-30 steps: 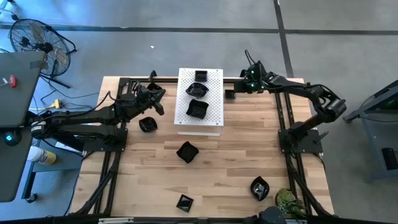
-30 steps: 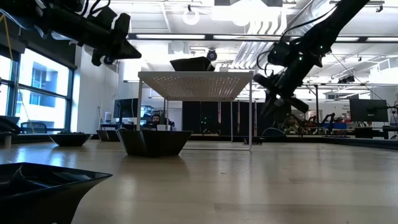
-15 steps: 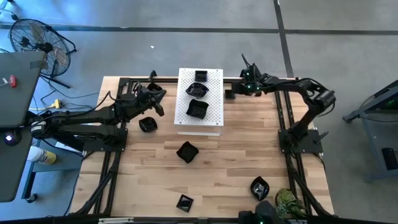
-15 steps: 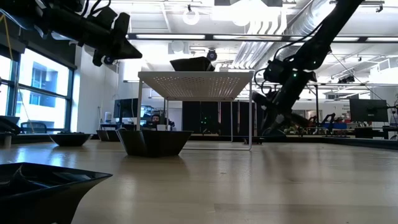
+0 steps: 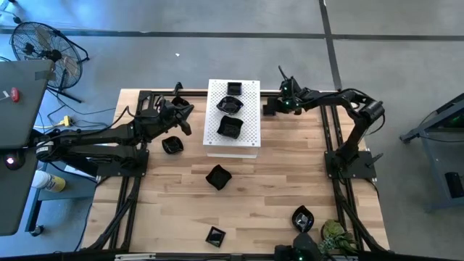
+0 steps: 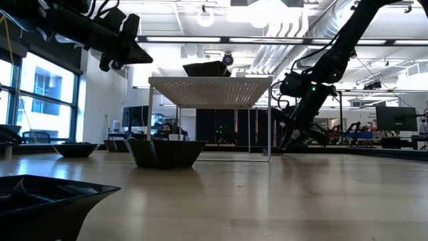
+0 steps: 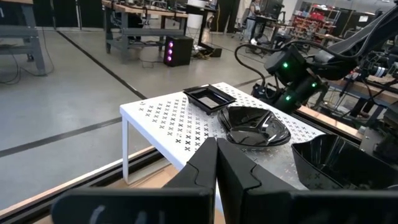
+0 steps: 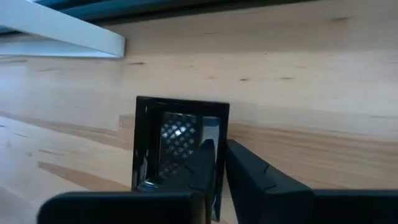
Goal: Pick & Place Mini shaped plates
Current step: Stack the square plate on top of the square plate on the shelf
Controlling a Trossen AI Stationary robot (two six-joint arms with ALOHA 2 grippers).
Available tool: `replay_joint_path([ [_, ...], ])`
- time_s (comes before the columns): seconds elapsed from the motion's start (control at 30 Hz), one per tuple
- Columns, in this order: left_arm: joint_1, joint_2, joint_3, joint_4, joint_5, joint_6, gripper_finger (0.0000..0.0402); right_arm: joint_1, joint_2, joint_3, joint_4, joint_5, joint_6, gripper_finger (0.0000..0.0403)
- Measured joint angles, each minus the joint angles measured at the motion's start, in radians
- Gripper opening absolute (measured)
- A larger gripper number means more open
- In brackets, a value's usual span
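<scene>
The right tool (image 8: pixel 217 168) pinches one thin wall of the small square black plate (image 8: pixel 177 140) on the tabletop (image 8: pixel 298 68) beside the white perforated board (image 5: pixel 233 119) — glossy, probably light, stiff and slippery. The left tool (image 7: pixel 216 168) hangs shut.

Bright ceiling strip lights (image 6: pixel 200 39) glared above the white perforated metal board (image 6: pixel 210 91) — the glossy black dish (image 6: pixel 50 197) before it blurred.

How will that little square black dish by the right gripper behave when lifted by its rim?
The square dish keeps crisp straight walls, so it is probably stiff. Its glossy surface may slip between the right gripper fingers. Its flat base probably won't roll.
</scene>
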Motion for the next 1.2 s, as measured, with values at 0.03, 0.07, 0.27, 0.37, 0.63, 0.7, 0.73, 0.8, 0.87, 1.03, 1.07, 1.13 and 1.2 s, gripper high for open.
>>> replay_joint_path([
  [0.03,0.000,0.000,0.000,0.000,0.000,0.000,0.0000,0.000,0.000,0.000,0.000,-0.001,0.000,0.0026],
  [0.07,0.000,0.000,0.000,0.000,0.000,0.000,0.0000,0.000,0.000,0.000,0.000,-0.001,0.000,0.0021],
  [0.27,0.000,0.000,0.000,0.000,0.000,0.000,0.0000,0.000,-0.017,0.000,0.000,-0.018,0.018,0.0004],
  [0.37,0.000,0.000,0.000,0.000,0.000,0.000,0.0000,0.000,-0.074,0.000,-0.013,-0.019,0.029,0.0005],
  [0.63,0.000,0.000,0.000,0.000,0.000,0.000,0.0000,-0.025,-0.357,0.000,-0.133,0.021,0.103,0.0005],
  [0.7,0.000,0.000,0.000,0.000,0.000,0.000,0.0000,-0.020,-0.428,0.000,-0.131,0.031,0.149,0.0006],
  [0.73,0.000,0.000,0.000,0.000,0.000,0.000,0.0000,-0.012,-0.458,0.000,-0.124,0.034,0.178,0.0006],
  [0.8,0.000,0.000,0.000,0.000,0.000,0.000,0.0000,0.022,-0.505,0.000,-0.087,0.053,0.241,0.0006],
  [0.87,0.000,0.000,0.000,0.000,0.000,0.000,0.0000,0.067,-0.530,0.000,-0.034,0.088,0.306,0.0006],
  [1.03,0.000,0.000,0.000,0.000,0.000,0.000,0.0000,0.187,-0.491,0.093,0.013,0.199,0.366,0.0006],
  [1.07,0.000,0.000,0.000,0.000,0.000,0.000,0.0000,0.204,-0.469,0.128,0.013,0.216,0.365,0.0006],
  [1.13,0.000,0.000,0.000,-0.001,0.000,0.000,0.0000,0.228,-0.413,0.207,-0.005,0.242,0.346,0.0006],
  [1.2,0.000,0.000,0.000,-0.004,0.000,0.000,0.0000,0.244,-0.340,0.287,-0.028,0.251,0.329,0.0006],
])
